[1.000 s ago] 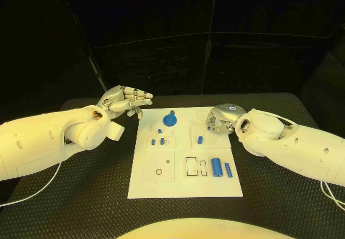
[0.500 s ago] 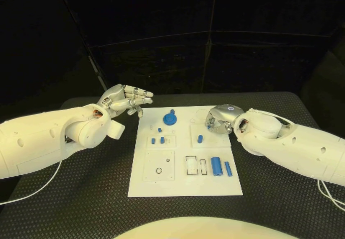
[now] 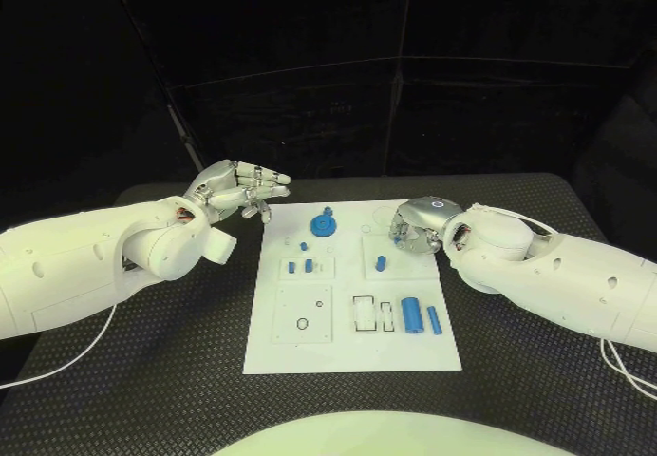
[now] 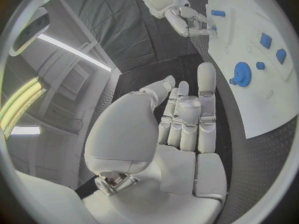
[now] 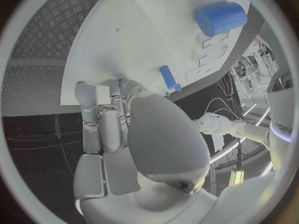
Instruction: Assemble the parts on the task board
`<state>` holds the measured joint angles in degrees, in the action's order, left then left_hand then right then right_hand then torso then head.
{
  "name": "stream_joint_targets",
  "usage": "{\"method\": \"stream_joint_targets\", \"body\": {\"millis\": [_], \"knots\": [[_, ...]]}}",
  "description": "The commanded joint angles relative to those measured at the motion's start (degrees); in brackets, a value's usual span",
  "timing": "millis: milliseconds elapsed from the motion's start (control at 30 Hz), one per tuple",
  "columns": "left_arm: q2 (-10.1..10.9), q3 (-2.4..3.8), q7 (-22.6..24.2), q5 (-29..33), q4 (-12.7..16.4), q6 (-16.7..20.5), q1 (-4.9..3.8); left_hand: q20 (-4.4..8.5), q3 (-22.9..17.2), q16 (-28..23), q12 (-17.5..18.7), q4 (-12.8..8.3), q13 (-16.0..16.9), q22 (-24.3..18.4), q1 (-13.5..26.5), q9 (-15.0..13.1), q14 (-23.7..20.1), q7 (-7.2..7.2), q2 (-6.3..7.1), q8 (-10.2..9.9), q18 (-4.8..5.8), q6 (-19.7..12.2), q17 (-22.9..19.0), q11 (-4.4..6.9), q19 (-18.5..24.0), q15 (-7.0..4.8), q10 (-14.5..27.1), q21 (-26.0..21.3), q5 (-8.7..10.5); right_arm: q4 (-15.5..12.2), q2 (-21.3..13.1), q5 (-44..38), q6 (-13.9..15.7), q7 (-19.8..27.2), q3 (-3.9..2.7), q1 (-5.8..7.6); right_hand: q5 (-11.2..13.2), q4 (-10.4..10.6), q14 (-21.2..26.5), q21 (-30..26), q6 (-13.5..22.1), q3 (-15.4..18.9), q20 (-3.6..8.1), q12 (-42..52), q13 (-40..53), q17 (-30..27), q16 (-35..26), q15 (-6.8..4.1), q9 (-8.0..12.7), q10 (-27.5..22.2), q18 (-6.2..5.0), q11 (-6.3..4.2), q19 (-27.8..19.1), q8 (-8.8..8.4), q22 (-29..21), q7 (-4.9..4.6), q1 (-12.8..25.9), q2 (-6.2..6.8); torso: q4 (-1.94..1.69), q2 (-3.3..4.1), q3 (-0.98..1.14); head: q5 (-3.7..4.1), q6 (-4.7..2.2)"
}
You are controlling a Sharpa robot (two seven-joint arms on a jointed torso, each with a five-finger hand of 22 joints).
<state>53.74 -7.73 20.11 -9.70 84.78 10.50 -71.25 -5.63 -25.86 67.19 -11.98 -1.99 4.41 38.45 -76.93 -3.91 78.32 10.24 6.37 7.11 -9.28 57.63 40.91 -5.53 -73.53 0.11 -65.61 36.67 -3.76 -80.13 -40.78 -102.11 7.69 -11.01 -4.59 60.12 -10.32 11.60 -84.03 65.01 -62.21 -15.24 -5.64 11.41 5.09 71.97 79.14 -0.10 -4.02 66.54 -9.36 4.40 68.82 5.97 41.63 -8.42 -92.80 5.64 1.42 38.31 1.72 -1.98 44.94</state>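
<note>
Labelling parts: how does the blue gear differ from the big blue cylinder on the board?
The gear is a flat toothed disc at the board's far end; the cylinder is smooth, long, and lies on its side near the front right. The gear sits between the two hands; the cylinder lies clear of both. Both are blue and rest on the task board.

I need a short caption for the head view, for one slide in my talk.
Two robot hands, left hand and right hand, flank the white task board with its blue gear.

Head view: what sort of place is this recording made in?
Probably a robot test cell or lab: a black table ringed by dark curtains, a white task board with blue parts, and two robot hands, left and right.
</note>
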Motion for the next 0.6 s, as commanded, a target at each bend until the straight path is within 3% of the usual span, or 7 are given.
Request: {"method": "stream_joint_targets", "body": {"millis": [33, 200, 467, 600], "knots": [[-0.07, 0.05, -0.35, -0.12, 0.05, -0.89, -0.11, -0.21, -0.04, 0.07, -0.16, -0.36, -0.05, -0.07, -0.39, 0.05, -0.17, 0.06, -0.05, -0.35, -1.11, -0.36, -0.06, -0.11, 0.39, 0.25, 0.41, -0.26, -0.18, -0.04, 0.05, -0.60, 0.25, -0.66, 0.28, -0.43, 0.34, -0.62, -2.75, 0.51, -0.86, -1.21, 0.18, -0.20, -0.02, 0.15, 0.43, -0.43, -0.13, 0.90, 0.89, -0.16, 0.38, -0.10, 0.49, -0.01, 0.08, -0.15, 0.01, -0.06, 0.02, -0.08, 0.05], [-0.07, 0.05, -0.39, -0.20, 0.01, -0.87, -0.11, -0.21, -0.04, 0.07, -0.17, -0.37, -0.05, -0.07, -0.40, 0.04, -0.18, 0.07, -0.05, -0.35, -1.11, -0.36, -0.06, -0.11, 0.39, 0.25, 0.42, -0.26, -0.18, -0.66, -0.29, -1.00, 3.50, -0.86, 0.27, -0.52, 0.42, -1.93, -2.79, 1.25, -1.29, -3.27, 0.33, -0.58, -0.31, 0.21, 0.61, -0.48, -0.08, 1.47, 1.03, -0.17, 0.65, -0.28, 1.40, -0.08, -0.10, -0.17, 0.10, -0.06, 0.10, -0.16, 0.09], [-0.14, 0.04, -0.33, -0.22, -0.16, -0.29, -0.10, -0.42, 0.07, 0.04, -0.14, -0.82, -0.20, -0.13, -0.37, 0.12, -0.38, 0.63, 0.01, -0.61, -1.04, -1.80, -0.36, -0.64, 0.43, 0.61, 1.79, -0.41, -0.21, -1.96, -1.24, -0.24, 6.06, -0.70, 0.23, -0.55, 0.35, -3.21, -2.78, 1.82, -1.70, -5.47, 0.34, -1.06, -0.59, 0.16, 0.74, -0.45, -0.03, 2.02, 1.08, -0.16, 0.59, -0.55, 1.97, -0.12, 0.76, 0.34, 0.02, -0.04, 0.05, 0.26, -0.10], [-0.17, 0.04, -0.28, -0.23, -0.26, -0.21, -0.10, -0.44, 0.08, 0.05, -0.17, -0.85, -0.20, -0.13, -0.37, 0.11, -0.40, 0.65, 0.00, -0.60, -1.03, -1.87, -0.38, -0.67, 0.44, 0.63, 1.86, -0.42, -0.21, -2.87, -1.90, 0.86, 7.33, -0.30, 0.21, -0.54, -0.30, -4.42, -2.77, 2.30, -2.05, -7.63, 0.26, -1.68, -0.87, 0.14, 0.93, -0.41, 0.01, 2.47, 1.09, -0.15, 0.35, -0.96, 2.36, -0.13, 2.91, 1.26, 0.02, 0.00, 0.05, 0.12, -0.07]]}}
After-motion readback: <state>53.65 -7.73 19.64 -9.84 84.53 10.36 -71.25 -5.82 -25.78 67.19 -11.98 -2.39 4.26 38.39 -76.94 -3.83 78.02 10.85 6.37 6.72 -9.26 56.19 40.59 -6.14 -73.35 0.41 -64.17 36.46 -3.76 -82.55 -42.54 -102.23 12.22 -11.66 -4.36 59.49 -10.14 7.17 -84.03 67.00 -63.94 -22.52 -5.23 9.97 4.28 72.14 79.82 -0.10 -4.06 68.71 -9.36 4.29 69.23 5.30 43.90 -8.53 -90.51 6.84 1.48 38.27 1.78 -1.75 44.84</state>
